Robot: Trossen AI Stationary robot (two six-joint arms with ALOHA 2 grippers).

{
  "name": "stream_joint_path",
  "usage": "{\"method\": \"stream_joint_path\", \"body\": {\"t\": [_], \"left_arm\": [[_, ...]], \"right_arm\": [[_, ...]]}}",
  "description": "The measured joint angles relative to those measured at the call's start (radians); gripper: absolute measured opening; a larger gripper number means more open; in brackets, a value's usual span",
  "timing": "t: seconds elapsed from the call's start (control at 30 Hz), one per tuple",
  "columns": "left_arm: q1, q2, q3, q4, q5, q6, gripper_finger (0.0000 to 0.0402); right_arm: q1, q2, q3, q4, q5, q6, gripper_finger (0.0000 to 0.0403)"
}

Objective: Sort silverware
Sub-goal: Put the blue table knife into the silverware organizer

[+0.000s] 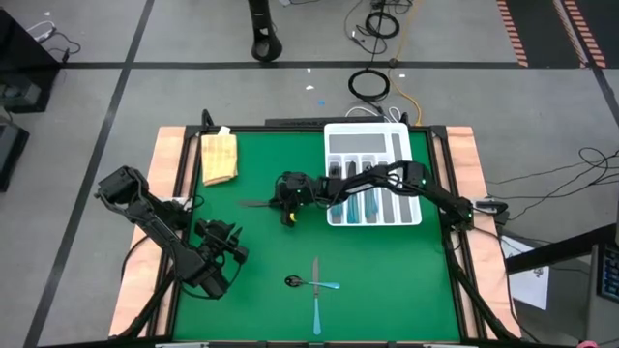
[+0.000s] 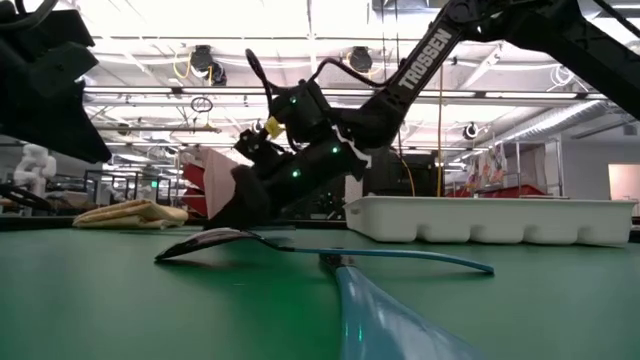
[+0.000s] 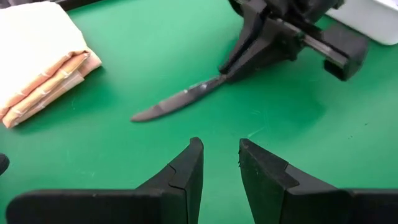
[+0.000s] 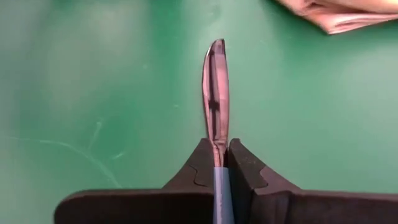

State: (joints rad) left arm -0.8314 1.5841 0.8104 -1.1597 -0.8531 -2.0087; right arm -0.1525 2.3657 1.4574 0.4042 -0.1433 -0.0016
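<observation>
My right gripper (image 1: 283, 205) reaches from the white tray toward the table's middle and is shut on a knife (image 4: 214, 93). The knife's dark blade (image 1: 253, 203) points toward the table's left. My left gripper (image 3: 221, 155) stands open over the near left part of the mat (image 1: 227, 253) with nothing between its fingers, facing the knife (image 3: 180, 99). A spoon (image 1: 308, 282) and another knife (image 1: 316, 302), both with light-blue handles, lie flat and crossed near the front edge. My right gripper pinches the knife between its two fingers where the blade meets the light-blue handle (image 4: 218, 163). The fingers come from the table's right, slanting down, and lie along the knife. The blade sticks out ahead of the fingertips broad side up; whether its tip touches the mat I cannot tell.
The white compartmented tray (image 1: 334, 130) at the far right holds several blue-handled pieces. A folded tan cloth (image 1: 219, 157) lies at the far left. Bare green mat stretches between the held knife and the two pieces near the front.
</observation>
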Motion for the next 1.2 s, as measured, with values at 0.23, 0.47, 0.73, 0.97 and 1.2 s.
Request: {"method": "stream_joint_path", "body": {"t": [0.23,0.47,0.73,0.97,1.2], "left_arm": [[0.0,0.0,0.0,0.0,-0.019,0.001,0.0109],[0.0,0.0,0.0,0.001,-0.035,0.0,0.0109],[0.0,0.0,0.0,-0.002,-0.044,0.007,0.0109],[0.0,0.0,0.0,-0.004,-0.043,0.008,0.0109],[0.0,0.0,0.0,-0.005,-0.047,0.008,0.0109]], "right_arm": [[-0.001,-0.075,0.003,-0.016,0.054,-0.007,0.0],[-0.004,-0.152,0.004,-0.143,0.25,0.039,0.0],[0.003,-0.269,0.004,-0.304,0.454,0.138,0.0],[0.044,-0.407,-0.024,-0.591,0.647,0.252,0.0],[0.13,-0.643,-0.292,-0.644,0.86,0.493,0.0]]}}
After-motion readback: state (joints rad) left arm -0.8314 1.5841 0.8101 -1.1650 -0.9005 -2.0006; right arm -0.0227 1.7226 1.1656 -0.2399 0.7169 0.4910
